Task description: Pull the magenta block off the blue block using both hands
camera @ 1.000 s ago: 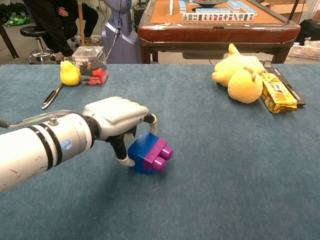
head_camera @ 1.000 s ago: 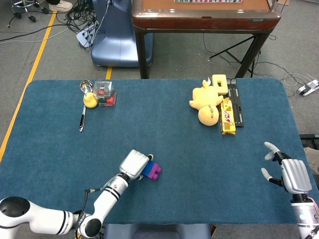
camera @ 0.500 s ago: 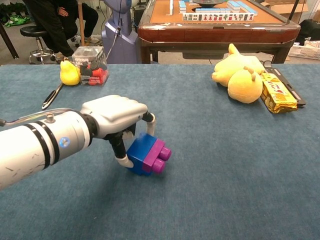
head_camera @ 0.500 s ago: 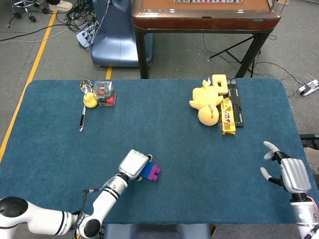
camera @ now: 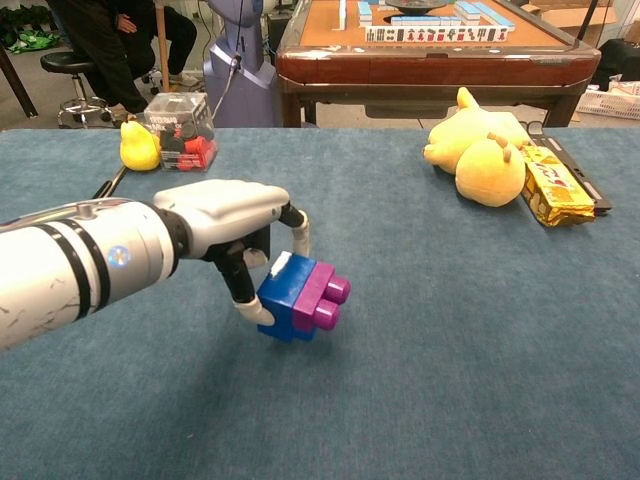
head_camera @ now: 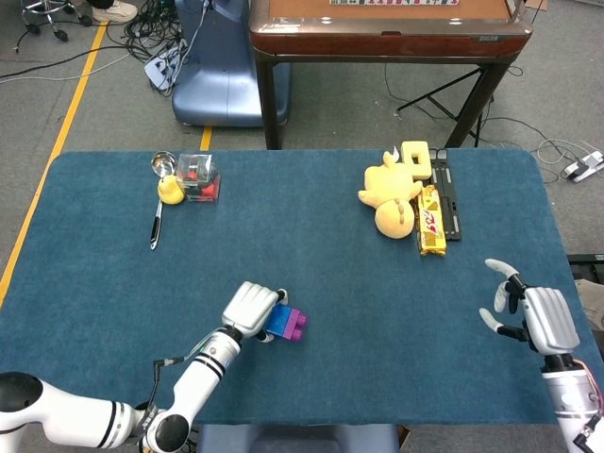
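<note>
**A:** So where's your left hand at right now?

**B:** You've got its fingers wrapped round the blue block, one curling under it and another hooked over the top edge. The block sits tilted in the grip, near the front of the worktop and left of centre. In the chest view it looks lifted a bit off the cloth, though I can't say for sure.

**A:** And the magenta block?

**B:** Snapped onto the blue one's right side, round studs poking out away from your palm. Both are glossy hard plastic with chunky squared bodies.

**A:** Right hand?

**B:** Way over by the right edge of the worktop, holding nothing, with the fingers spread wide. It has a smooth silver shell and only the head view shows it.

**A:** What's the surface like?

**B:** Fuzzy dark teal cloth, like felt. There's a soft yellow plush toy at the far right with a shiny yellow snack wrapper beside it. At the far left sit a clear plastic box, a little yellow pear and a ladle with a black handle.
</note>
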`<state>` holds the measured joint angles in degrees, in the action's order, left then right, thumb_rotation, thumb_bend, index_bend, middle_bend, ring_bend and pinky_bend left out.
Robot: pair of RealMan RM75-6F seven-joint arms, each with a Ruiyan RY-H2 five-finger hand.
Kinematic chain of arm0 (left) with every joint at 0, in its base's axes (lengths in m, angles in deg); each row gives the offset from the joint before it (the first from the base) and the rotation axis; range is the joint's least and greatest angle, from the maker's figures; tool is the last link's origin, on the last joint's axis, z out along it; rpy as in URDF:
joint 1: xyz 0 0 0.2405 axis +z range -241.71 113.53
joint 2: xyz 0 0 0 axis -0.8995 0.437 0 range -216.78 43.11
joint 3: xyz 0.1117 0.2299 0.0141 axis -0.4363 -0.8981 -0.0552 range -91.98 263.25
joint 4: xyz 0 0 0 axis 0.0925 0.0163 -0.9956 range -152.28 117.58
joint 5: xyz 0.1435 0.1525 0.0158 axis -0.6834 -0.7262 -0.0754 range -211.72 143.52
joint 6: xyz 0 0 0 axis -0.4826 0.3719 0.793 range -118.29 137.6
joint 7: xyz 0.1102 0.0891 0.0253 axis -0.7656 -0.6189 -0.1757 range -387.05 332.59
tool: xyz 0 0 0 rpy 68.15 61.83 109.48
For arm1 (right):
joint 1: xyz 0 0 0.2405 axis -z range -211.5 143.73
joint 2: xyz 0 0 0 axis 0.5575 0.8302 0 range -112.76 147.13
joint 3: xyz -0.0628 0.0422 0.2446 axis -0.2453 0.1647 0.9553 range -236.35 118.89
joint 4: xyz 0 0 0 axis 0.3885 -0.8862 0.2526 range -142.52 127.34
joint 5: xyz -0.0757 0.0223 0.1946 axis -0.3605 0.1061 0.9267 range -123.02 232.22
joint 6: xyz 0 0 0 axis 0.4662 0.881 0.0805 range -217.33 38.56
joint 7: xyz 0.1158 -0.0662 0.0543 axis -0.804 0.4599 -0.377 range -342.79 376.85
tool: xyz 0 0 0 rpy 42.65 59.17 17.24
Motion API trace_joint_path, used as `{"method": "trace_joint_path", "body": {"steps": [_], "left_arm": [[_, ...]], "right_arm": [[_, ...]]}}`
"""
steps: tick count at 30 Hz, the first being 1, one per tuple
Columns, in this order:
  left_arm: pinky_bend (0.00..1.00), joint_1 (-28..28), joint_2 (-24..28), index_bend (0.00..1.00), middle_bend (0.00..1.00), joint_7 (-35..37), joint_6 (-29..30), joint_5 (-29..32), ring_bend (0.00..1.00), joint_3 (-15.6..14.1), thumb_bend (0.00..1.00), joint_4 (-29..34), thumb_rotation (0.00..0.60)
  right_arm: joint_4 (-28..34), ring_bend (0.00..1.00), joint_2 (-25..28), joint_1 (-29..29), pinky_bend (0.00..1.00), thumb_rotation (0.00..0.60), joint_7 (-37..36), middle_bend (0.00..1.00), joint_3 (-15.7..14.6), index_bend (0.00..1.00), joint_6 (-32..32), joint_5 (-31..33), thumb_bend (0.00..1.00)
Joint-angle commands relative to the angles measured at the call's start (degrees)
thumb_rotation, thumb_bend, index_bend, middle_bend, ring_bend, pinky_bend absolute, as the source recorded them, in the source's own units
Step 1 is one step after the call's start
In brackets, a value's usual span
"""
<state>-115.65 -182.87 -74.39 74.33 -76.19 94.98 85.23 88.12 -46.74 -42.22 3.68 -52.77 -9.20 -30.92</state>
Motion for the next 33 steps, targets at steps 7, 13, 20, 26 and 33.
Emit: {"method": "trace_joint_path", "body": {"steps": [7, 13, 20, 26, 33], "left_arm": [[1.0, -1.93, -2.09, 0.61, 0.94, 1.71, 5.01, 8.08, 0.97, 7.82, 0.01, 1.61, 0.6], [1.0, -3.03, -4.47, 0.6, 0.94, 3.29, 8.05, 8.88, 0.97, 11.04, 0.01, 0.36, 0.6], [1.0, -4.33, -5.81, 0.59, 0.94, 3.43, 9.52, 9.67, 0.97, 13.12, 0.01, -1.03, 0.6], [1.0, -4.37, -7.52, 0.59, 0.94, 6.88, 11.64, 10.73, 0.97, 16.81, 0.01, -1.78, 0.6], [1.0, -3.38, -6.63, 0.61, 0.94, 10.18, 12.34, 13.99, 0.97, 20.59, 0.01, 0.55, 0.6]], "right_arm": [[6.92, 1.0, 4.15, -5.66, 1.0, 0.6, -1.91, 1.0, 3.9, 0.34, -6.38, 2.54, 0.11], [10.1, 1.0, 6.11, -9.39, 1.0, 0.6, -3.64, 1.0, 6.3, 0.34, -11.35, 5.65, 0.05], [13.61, 1.0, 8.38, -13.82, 1.0, 0.6, -6.29, 1.0, 9.09, 0.34, -17.55, 9.8, 0.02], [16.46, 1.0, 10.24, -18.27, 1.0, 0.6, -5.37, 1.0, 11.08, 0.34, -23.48, 13.92, 0.01], [18.68, 1.0, 11.35, -23.81, 1.0, 0.6, -4.52, 1.0, 13.16, 0.34, -30.43, 19.88, 0.01]]}}
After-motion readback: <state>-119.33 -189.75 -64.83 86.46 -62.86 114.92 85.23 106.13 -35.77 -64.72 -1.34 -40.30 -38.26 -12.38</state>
